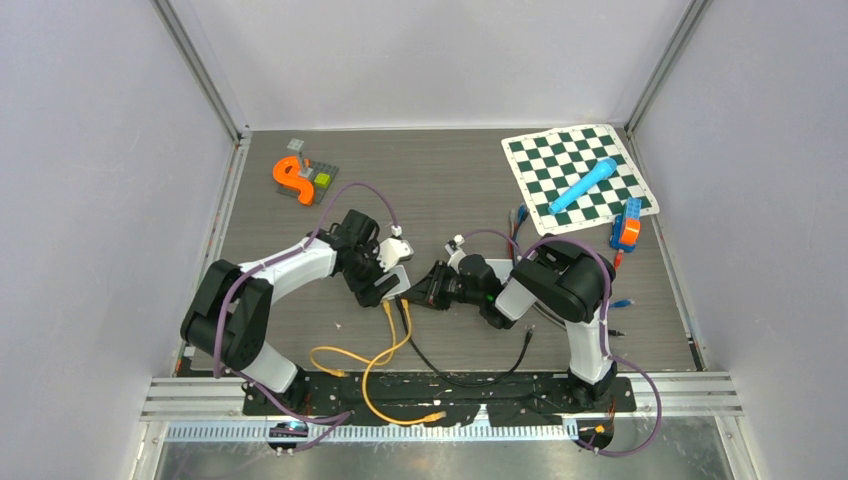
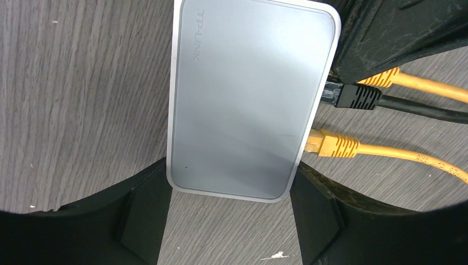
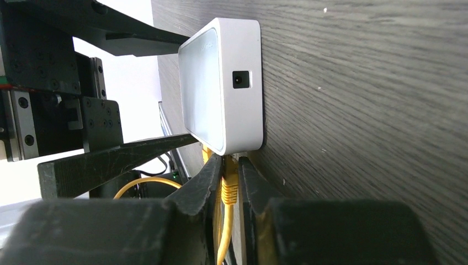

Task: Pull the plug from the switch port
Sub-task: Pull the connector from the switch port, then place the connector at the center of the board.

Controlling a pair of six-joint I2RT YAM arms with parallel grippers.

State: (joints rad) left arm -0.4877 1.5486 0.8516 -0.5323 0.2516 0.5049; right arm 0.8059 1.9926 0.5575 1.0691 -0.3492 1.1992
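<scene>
Clamping the grey switch (image 2: 248, 99) from opposite sides, the left gripper (image 2: 232, 212) holds it flat on the wooden table (image 2: 83, 110). The right gripper (image 3: 227, 185) is pinched closed on a yellow plug (image 3: 229, 190) right at the switch's port edge. A black plug (image 2: 359, 97) and another yellow connector (image 2: 331, 144) sit along that same edge.
</scene>
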